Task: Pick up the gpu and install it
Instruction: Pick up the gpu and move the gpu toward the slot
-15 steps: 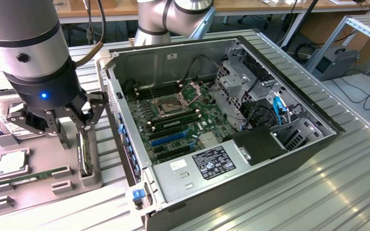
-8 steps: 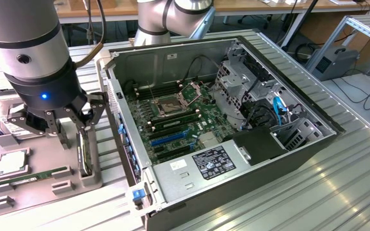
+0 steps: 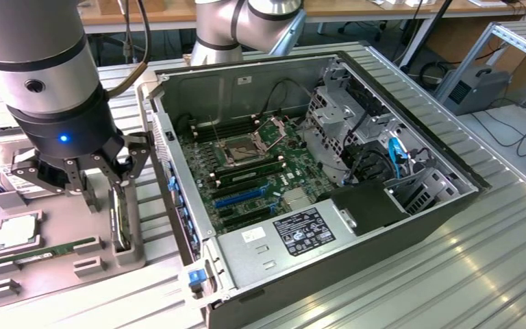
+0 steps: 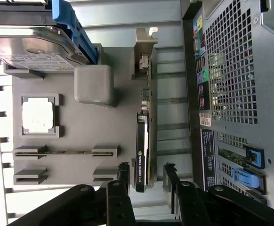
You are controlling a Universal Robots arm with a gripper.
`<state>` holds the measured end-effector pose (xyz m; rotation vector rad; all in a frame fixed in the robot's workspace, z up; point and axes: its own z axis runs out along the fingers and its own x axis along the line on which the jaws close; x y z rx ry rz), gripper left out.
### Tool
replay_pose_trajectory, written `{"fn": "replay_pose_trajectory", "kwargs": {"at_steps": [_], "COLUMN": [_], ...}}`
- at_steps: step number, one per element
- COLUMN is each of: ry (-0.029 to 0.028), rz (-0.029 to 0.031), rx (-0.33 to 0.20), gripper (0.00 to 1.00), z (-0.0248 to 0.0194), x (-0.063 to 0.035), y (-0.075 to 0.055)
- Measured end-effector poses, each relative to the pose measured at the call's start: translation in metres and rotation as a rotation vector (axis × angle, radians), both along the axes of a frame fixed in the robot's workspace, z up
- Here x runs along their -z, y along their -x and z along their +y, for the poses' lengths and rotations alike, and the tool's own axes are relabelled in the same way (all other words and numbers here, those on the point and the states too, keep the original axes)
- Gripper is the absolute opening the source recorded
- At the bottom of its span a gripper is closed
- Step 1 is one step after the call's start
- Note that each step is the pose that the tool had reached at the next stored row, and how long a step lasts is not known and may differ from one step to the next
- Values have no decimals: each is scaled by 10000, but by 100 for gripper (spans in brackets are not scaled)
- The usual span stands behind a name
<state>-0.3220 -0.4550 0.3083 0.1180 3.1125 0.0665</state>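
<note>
gripper (image 4: 145,173) was open, jaws straddling the gpu (image 4: 141,141) w/ a gap each side; gpu stood on edge in grey holder tray (image 4: 80,136), next to pc case (image 4: 240,70).

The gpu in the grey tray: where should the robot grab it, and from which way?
Best across its two flat faces, on the top edge of the gpu, away from the silver bracket. Come straight down from above: it stands on edge in the grey tray, so the thin upper edge is what sticks out. The open jaws sit either side of it.
</note>
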Motion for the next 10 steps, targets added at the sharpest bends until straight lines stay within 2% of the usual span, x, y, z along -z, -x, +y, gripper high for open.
{"fn": "replay_pose_trajectory", "kwargs": {"at_steps": [10], "ry": [2], "rz": [0], "rx": [0], "gripper": [42], "z": [0], "x": [31], "y": [0]}}
